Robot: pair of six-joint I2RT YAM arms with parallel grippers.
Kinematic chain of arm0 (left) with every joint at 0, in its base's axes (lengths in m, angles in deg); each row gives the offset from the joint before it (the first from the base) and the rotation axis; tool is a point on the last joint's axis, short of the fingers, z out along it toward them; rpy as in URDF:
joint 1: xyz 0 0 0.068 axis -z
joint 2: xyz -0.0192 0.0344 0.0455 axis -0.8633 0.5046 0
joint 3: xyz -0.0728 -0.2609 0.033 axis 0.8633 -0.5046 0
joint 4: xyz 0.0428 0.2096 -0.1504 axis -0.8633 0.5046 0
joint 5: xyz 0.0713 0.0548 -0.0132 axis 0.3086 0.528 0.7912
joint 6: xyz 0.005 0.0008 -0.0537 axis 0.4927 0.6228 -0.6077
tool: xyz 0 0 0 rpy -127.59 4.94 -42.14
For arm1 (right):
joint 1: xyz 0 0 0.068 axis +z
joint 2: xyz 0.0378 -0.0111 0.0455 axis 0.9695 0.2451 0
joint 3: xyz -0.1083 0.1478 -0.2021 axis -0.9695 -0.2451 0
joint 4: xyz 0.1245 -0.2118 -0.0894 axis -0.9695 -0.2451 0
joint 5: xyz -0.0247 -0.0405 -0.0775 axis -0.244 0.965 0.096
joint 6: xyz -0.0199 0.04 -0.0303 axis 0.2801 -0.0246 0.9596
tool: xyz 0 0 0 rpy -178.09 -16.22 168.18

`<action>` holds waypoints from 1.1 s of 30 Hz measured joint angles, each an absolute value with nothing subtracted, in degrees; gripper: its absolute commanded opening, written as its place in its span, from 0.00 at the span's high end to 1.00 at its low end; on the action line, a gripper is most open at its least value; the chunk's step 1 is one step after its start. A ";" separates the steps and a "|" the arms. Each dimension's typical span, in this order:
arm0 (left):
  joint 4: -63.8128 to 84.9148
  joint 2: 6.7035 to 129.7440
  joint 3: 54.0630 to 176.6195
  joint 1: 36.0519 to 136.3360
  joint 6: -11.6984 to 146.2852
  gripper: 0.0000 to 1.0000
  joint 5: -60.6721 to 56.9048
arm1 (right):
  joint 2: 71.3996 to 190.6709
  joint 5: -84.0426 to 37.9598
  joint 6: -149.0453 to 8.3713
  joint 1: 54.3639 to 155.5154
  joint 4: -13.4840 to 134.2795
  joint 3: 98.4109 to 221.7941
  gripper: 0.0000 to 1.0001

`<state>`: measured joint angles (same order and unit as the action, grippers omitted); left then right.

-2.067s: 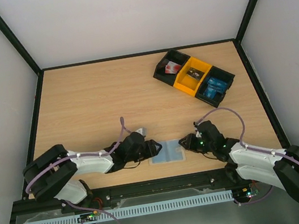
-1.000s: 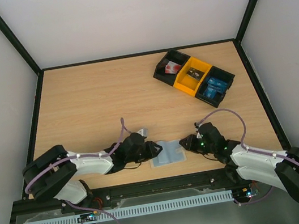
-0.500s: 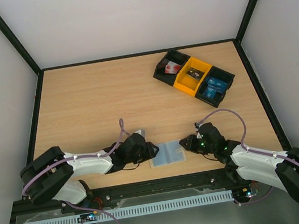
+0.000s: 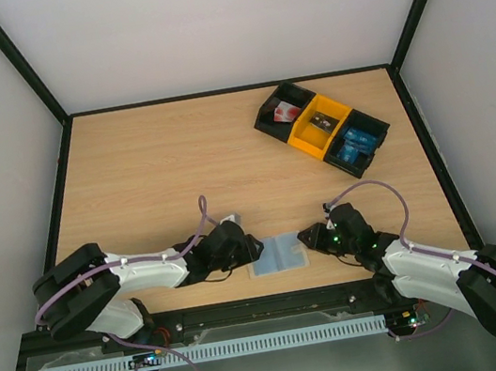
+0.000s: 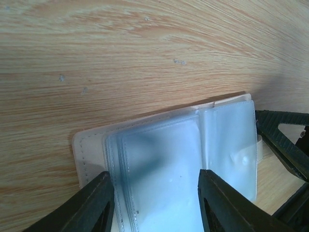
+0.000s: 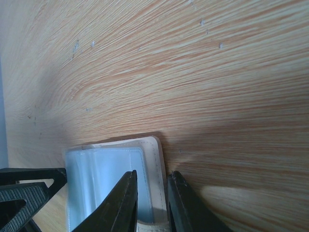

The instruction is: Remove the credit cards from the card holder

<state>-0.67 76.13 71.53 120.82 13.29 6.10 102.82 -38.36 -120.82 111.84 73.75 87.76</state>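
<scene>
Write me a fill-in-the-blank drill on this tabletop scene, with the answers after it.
The card holder lies between the two ___. The right hand is closed on the holder's ___. The blue packets lie in an end bin coloured ___. The middle bin is ___.
Missing words: hands, edge, black, yellow.

Translucent card holder [image 4: 277, 255] lies open; blue packets sit in black bin [image 4: 378, 131].

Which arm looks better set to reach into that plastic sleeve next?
Likely the left: the left gripper stands open astride the card holder, while the right gripper is shut on its opposite edge, so occupied.
</scene>
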 measured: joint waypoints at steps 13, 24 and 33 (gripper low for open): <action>-1.89 77.70 72.21 121.34 12.59 0.52 6.89 | 102.18 -38.32 -120.89 111.84 73.77 87.36 0.81; -12.49 84.78 73.78 121.49 9.68 0.65 2.89 | 102.07 -37.92 -121.65 111.84 75.19 86.47 0.81; -15.51 84.58 72.71 122.48 7.22 0.92 -0.74 | 102.14 -37.90 -121.65 111.84 75.30 86.47 0.81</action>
<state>-15.51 84.58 72.71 122.48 7.22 -0.74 102.14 -37.90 -121.65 111.84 75.30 86.47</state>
